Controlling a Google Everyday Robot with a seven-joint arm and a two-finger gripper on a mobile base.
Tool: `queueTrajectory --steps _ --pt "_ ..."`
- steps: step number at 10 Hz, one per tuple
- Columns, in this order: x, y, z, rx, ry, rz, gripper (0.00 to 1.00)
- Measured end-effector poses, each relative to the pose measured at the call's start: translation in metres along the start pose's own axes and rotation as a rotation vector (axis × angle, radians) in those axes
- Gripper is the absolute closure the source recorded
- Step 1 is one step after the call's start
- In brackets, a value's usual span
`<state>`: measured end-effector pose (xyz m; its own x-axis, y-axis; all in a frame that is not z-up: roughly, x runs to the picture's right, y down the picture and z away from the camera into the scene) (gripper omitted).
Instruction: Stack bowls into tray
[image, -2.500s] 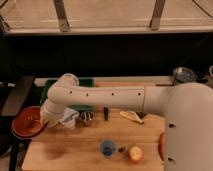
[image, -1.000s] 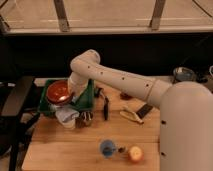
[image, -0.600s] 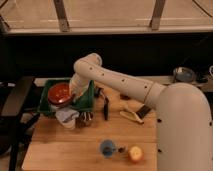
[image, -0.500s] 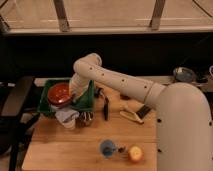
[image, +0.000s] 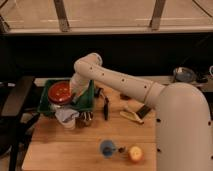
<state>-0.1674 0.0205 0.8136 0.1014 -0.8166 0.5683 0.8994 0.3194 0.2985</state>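
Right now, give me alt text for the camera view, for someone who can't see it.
A white robot arm reaches left across a wooden table, its gripper shut on the orange-red round plastic bowl over the green rectangular plastic tray. Nearer the front sit a small blue cup and an apple.

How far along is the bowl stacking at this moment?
Partly done, it seems. The orange-red bowl is over or inside the green tray. The claw sits shut at the bowl's right edge above the tray, so the placement appears in hand. No release is visible yet. A second bowl cannot be made out, so whether anything is stacked is unclear.
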Motion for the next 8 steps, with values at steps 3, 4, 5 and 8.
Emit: queueTrajectory --steps 3,4,5,8 --pt "0.038 0.005 0.014 0.018 0.039 0.036 1.00" --pt "0.045 0.009 0.021 0.036 0.050 0.043 1.00" --pt "0.051 0.008 0.030 0.058 0.057 0.049 1.00" --pt "0.062 -0.005 0.061 0.082 0.062 0.047 1.00"
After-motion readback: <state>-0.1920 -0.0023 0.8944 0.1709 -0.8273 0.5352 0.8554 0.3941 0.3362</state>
